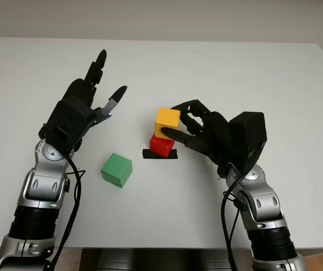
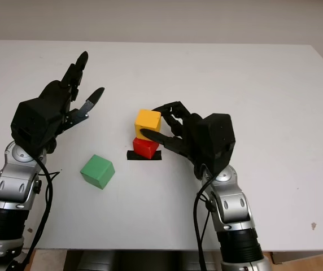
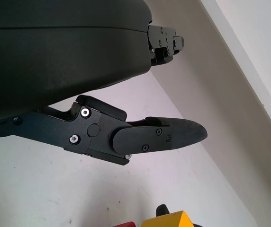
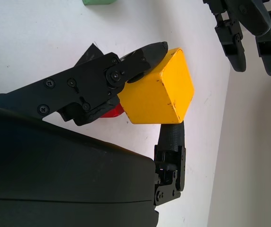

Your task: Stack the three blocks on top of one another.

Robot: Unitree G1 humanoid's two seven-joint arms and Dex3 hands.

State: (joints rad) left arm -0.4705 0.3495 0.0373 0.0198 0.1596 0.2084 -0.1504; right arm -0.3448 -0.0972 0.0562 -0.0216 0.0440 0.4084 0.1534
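Yellow block (image 1: 167, 122) sits on top of the red block (image 1: 162, 145), slightly skewed: its footprint overhangs the red block on the far side, and it looks tilted a little rather than seated flat. The red block stands on a black tape marker (image 1: 160, 154) on the white table (image 1: 235, 73); I take the red block as my landmark.

My right hand (image 1: 191, 127) is just to the right of the red block, fingers closed on the yellow block. In the right wrist view one fingertip (image 4: 147, 51) presses one face and another (image 4: 171, 135) the opposite face, so the grip is a pinch across two sides.

Judgement: the step in hand is seating yellow on red. To do it well I would square the yellow block over the red before letting go, lower until the faces meet flat, then release both sides together and withdraw to the right, away from the stack, so no finger drags it. Risk: an uneven release could tip yellow off or push red off its marker.

Green block (image 1: 116, 170) lies alone on the table, near-left of the red block, well apart from it. My left hand (image 1: 94, 93) is open, raised above the table to the far left of the red block, holding nothing; it is placed to take green next.
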